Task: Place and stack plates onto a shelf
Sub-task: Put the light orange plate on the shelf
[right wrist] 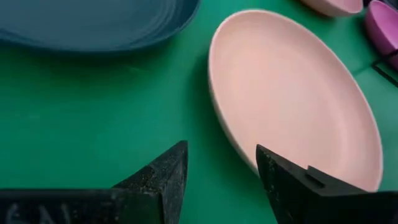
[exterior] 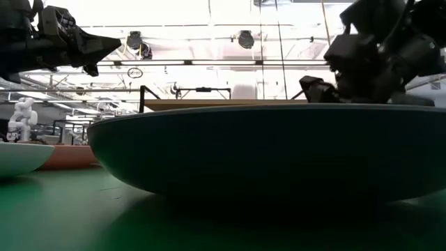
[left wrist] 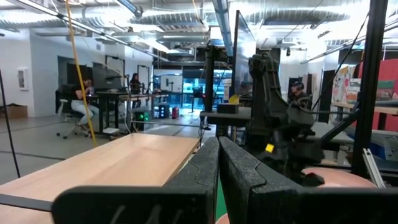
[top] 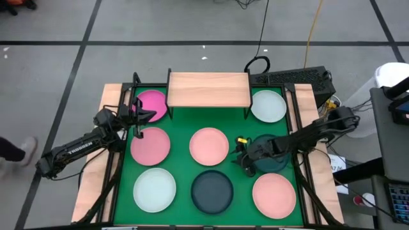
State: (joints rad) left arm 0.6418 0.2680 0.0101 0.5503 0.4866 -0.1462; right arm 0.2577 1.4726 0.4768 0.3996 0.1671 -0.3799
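Eight plates lie on the green mat (top: 182, 121). At the far side are a magenta plate (top: 152, 104) and a white plate (top: 268, 105). In the middle row are a dusty pink plate (top: 151, 145), a salmon plate (top: 209, 145) and a teal plate (top: 275, 161). At the near side are a pale mint plate (top: 154, 189), a dark teal plate (top: 213, 191) and a second salmon plate (top: 273, 195). The wooden shelf (top: 208, 89) stands bare at the far edge. My left gripper (top: 148, 115) hovers shut between the magenta and dusty pink plates. My right gripper (right wrist: 221, 158) is open, low by the middle salmon plate's rim (right wrist: 239, 146).
Black frame rails run along both sides of the mat (top: 121, 160). The dark teal plate (exterior: 265, 153) fills the low view, with the shelf (exterior: 209, 104) behind it. The gaps between plates are narrow. Cables and a keyboard (top: 294, 78) lie beyond the right side of the mat.
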